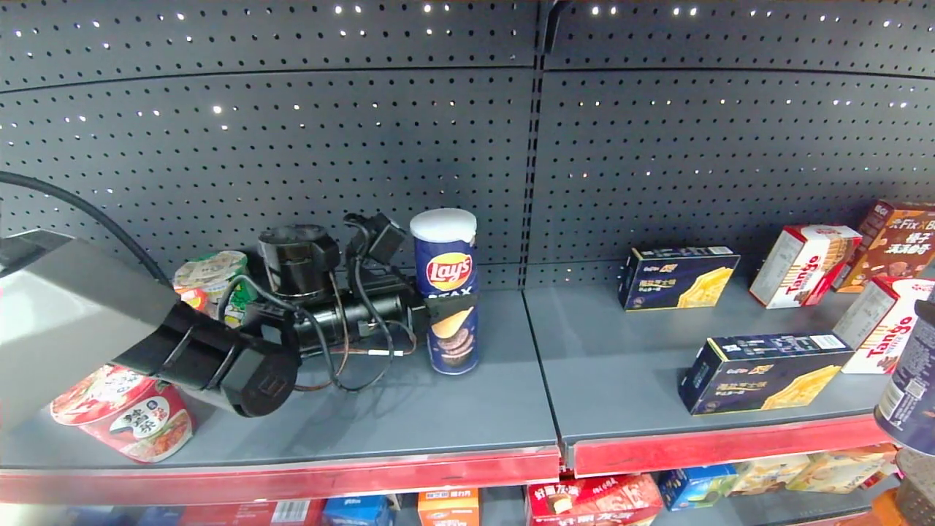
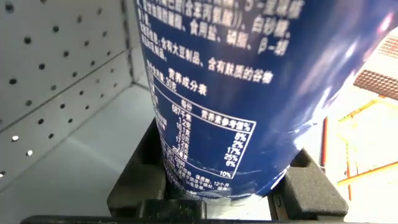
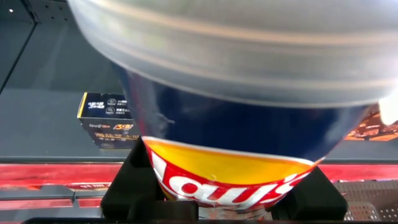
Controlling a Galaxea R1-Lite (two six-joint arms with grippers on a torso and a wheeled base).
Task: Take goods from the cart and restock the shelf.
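While the left gripper [image 1: 437,307] clamps a blue can [image 1: 444,248] standing upright on the shelf [image 1: 409,416], white print tables cover the can's back. The right gripper [image 3: 224,202] grasps a second can [image 3: 236,124] with a red-and-yellow logo, off the shelf's right front edge.

2 arms, each clamped on a can.
The left arm [image 1: 204,358] lies level, its left gripper [image 1: 440,313] closed sideways around an upright can [image 1: 447,270]; the right gripper [image 3: 217,196] clasps a 2nd can [image 3: 236,124].
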